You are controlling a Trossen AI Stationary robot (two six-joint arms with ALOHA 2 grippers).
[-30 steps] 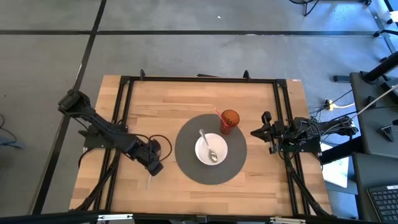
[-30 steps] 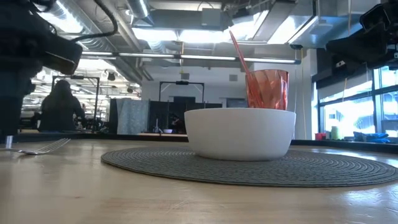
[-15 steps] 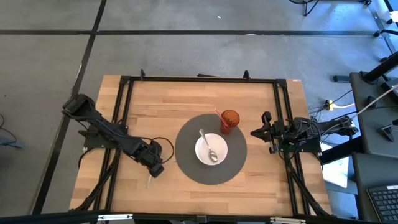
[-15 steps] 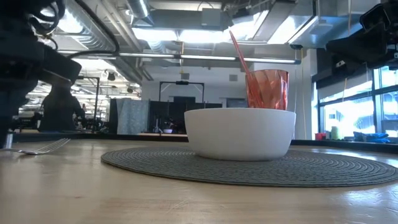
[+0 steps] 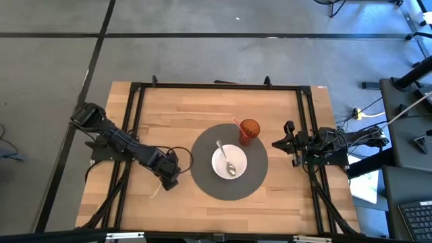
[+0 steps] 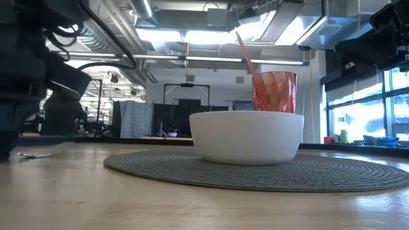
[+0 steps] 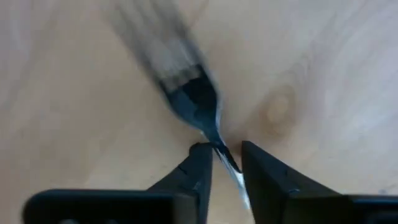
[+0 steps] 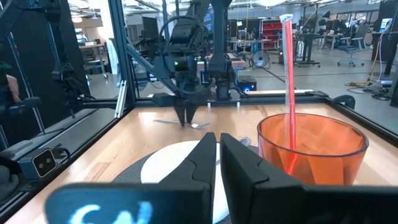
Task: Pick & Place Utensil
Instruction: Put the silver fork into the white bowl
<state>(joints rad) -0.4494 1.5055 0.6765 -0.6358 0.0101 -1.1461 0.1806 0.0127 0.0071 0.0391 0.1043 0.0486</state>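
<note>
A metal fork (image 7: 186, 93) lies on the wooden table, left of the round grey mat (image 5: 202, 179); it also shows in the high view (image 5: 156, 191). My left gripper (image 7: 225, 155) points down over it, slightly open, one finger on each side of the fork's neck. It also shows in the high view (image 5: 169, 179). My right gripper (image 5: 277, 144) is shut and empty, right of the mat. A white bowl (image 5: 229, 162) with a spoon (image 5: 225, 156) in it and an orange cup (image 5: 249, 130) with a straw stand on the mat. My left gripper comes at the fork from above, its fingers across the fork. The neck (image 7: 214, 140), between tines and handle, runs through the gap and lies against one fingertip (image 7: 202, 152). The other finger stands apart from it. The fork lies on the table and shows blurred.
A black frame (image 5: 135, 108) runs along the table's left, far and right sides. The bowl and cup stand close to the right of the fork. Bare wood (image 5: 202, 209) lies near the table's front edge.
My left gripper has gone toward the table's right edge and down onto the fork. The fork has turned on the table: its near end has swung toward the left edge.
</note>
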